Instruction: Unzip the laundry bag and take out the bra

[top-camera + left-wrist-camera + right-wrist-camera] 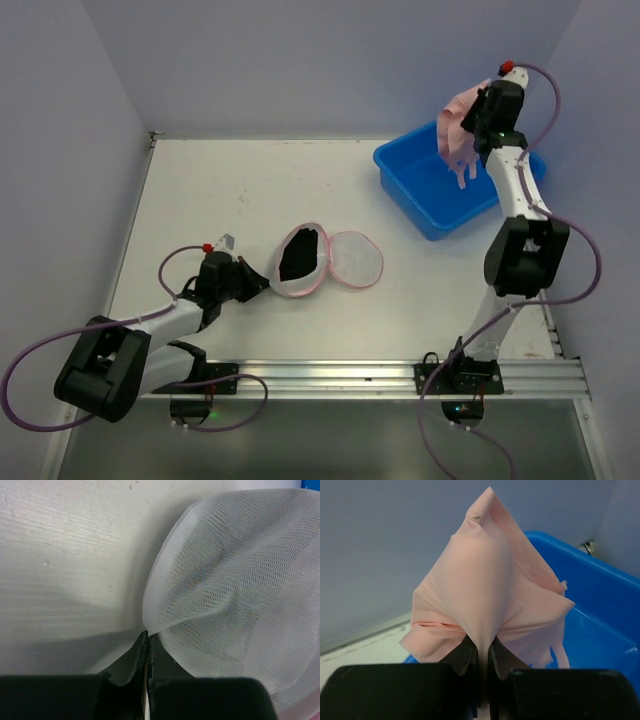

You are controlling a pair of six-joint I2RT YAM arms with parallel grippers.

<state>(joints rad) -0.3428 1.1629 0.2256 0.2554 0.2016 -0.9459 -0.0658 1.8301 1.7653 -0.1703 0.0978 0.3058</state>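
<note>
Table: white and flat. I see both arm bases at its near edge, and walls close it on three sides.
Left arm: it lies low over the near-left part of the table and reaches to the right, toward the bag.
Right arm: it stands tall on the right side, with its wrist raised high over the far-right corner.
Blue tub: it sits at the far right of the table, well apart from the bag. In the right wrist view its blue wall is behind and below the cloth.
Laundry bag: it is near the middle of the table. It is white mesh with pink trim, the mouth is open and I see dark inside.
Lid flap: a round mesh disc lying flat on the table, joined to the right side of the bag.
Bra: pale pink, out of the bag and lifted in the air above the blue tub. Thin straps hang down toward the tub. From the wrist it rises as a peak of cloth.
Right gripper: the fingers pinch the lower fold of the bra between them.
Left gripper: the fingers are pressed together on the edge of the bag mesh, and a pleat runs from the tips.
</note>
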